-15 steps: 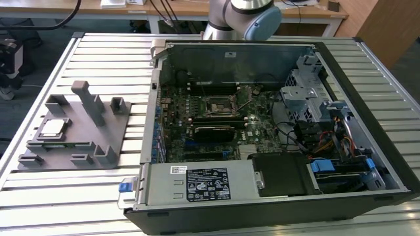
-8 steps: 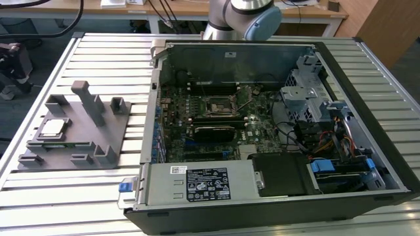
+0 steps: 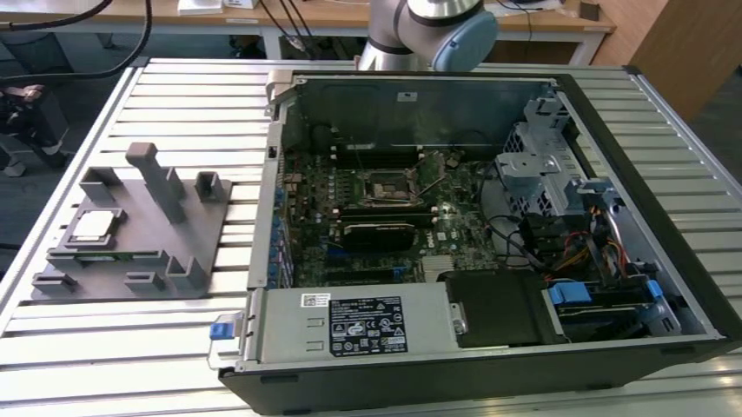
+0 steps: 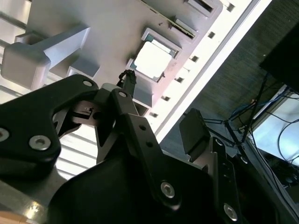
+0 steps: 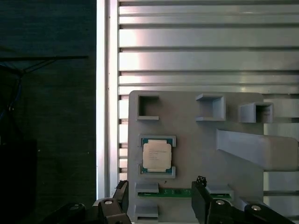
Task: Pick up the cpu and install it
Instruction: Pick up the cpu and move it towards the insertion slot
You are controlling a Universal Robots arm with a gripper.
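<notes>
One cpu (image 3: 93, 228), not yet picked. It lies flat in its square pocket on the grey fixture (image 3: 207, 234), silver plate up. In the exterior view the fixture sits on the slatted bench (image 3: 139, 347) at 9 o'clock from the open PC case (image 3: 406, 109). The cpu is at 9 o'clock from the fixture's tall post (image 3: 156, 178). The socket (image 3: 388, 184) is mid-motherboard inside the case, well apart from the cpu. We cannot tell whether its latch is up.

The gripper (image 5: 161, 193) has its fingers (image 5: 201, 186) apart with nothing between them. In both wrist views it hangs over the fixture, clear of the chip. The first wrist view has the cpu roughly centred on the gap between the fingers.

We read the step as approach for the pick; install not started.

What we think the pick calls for:
- The pocket has lips on two opposite edges, so the fingers must close on the two free edges. The current finger axis looks about right.
- The chip is thin, so it needs a shallow bite and light force, and must stay level.
- A green board strip (image 5: 177, 192) sits in a slot just beside the pocket. Stay off it.
- Keep the chip's orientation known for the socket.
</notes>
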